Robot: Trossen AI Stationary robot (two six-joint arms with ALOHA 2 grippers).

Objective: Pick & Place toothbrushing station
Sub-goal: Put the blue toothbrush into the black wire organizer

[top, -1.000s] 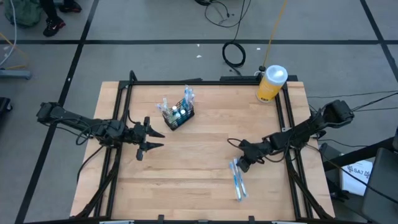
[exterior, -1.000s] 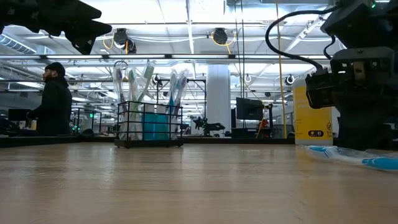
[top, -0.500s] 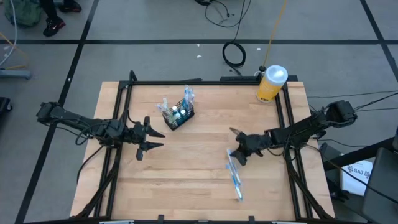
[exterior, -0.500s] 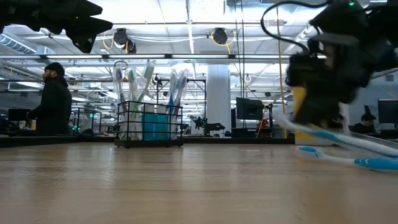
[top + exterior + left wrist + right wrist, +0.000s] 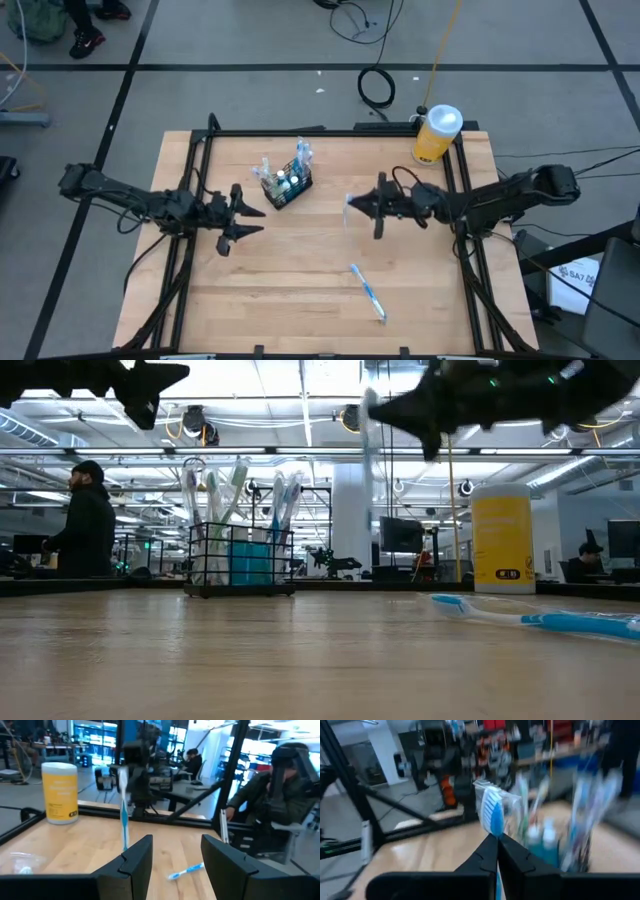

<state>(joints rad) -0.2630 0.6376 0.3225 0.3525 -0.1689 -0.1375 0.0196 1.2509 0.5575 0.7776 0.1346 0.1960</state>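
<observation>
While the left end effector [image 5: 243,212] hovers with its fingers spread near the worktop's [image 5: 300,280] left side, the right end effector [image 5: 352,204] is raised mid-worktop, pinching a blue toothbrush [image 5: 492,815] whose handle is mostly hidden below the fingers. Between them, toward the back, the black wire-mesh caddy [image 5: 285,184] stands on the wood, holding upright toothbrushes blurred in the right wrist view. Another toothbrush [image 5: 367,291] lies near the front. A yellow bottle [image 5: 436,134] stands at the back right corner.
</observation>
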